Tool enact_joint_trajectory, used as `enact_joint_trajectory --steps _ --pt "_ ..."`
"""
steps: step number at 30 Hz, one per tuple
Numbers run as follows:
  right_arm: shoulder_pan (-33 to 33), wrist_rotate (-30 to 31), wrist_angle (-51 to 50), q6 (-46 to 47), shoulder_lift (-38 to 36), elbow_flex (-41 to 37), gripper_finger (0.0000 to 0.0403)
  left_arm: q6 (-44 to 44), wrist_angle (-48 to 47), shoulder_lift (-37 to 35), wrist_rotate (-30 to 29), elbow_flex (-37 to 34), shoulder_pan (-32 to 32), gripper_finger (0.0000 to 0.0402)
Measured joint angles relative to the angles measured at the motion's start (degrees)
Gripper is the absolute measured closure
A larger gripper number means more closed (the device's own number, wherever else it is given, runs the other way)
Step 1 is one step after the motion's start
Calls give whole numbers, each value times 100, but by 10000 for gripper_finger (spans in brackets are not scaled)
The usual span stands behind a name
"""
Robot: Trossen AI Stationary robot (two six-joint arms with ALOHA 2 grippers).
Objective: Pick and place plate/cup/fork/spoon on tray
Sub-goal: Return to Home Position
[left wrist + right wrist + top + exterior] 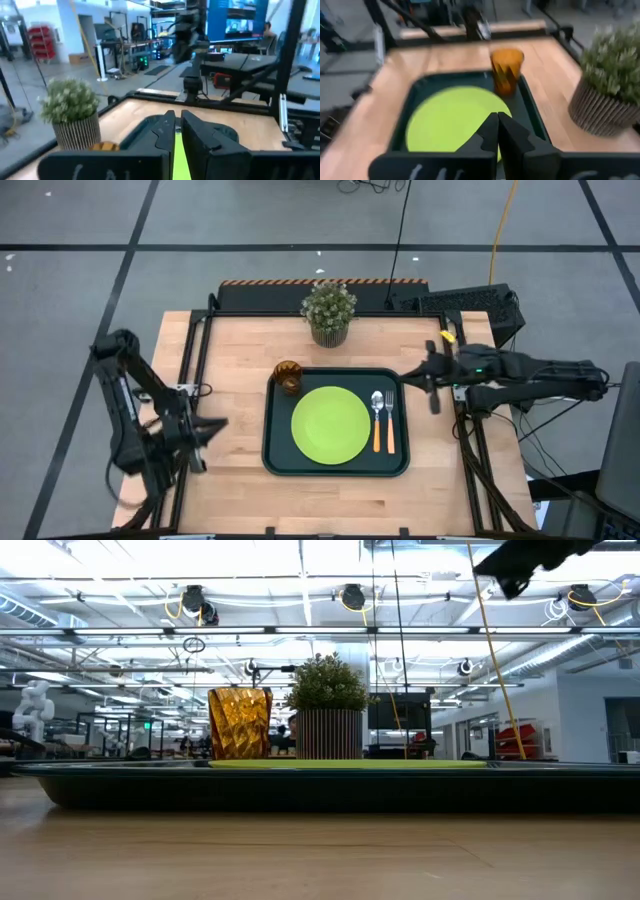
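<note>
In the high view the tray (268,432) sat at the centre of the table (230,360), just below the potted plant (329,312). The plate (331,425) lay in the tray's middle, with the cup (288,377) upright in its upper-left corner. The spoon (377,420) and the fork (389,422) lay side by side along its right side. The left gripper (220,424) hung at the table's left edge, its fingers nearly together and empty. The right gripper (407,377) hovered beside the tray's upper-right corner, its fingers (487,132) likewise narrow and holding nothing

Bright ceiling lights (250,555) glare overhead; shadows soft.
</note>
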Motion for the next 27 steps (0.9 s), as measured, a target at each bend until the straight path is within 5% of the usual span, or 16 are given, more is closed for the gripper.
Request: enact_joint_trajectory --steps 7,17,23,27 --pt "222 -169 331 436 -877 -924 403 -815 208 -1207 -57 -1525 392 366" --pt "304 -255 1095 721 -2022 -2134 403 -365 661 -1356 -70 -1692 419 380" --pt "320 -463 1073 929 -2870 -2702 403 1645 2923 -1220 -23 -1692 511 396" --pt "317 -458 1056 928 -3371 -3122 403 4031 5412 -1031 278 -1692 843 398"
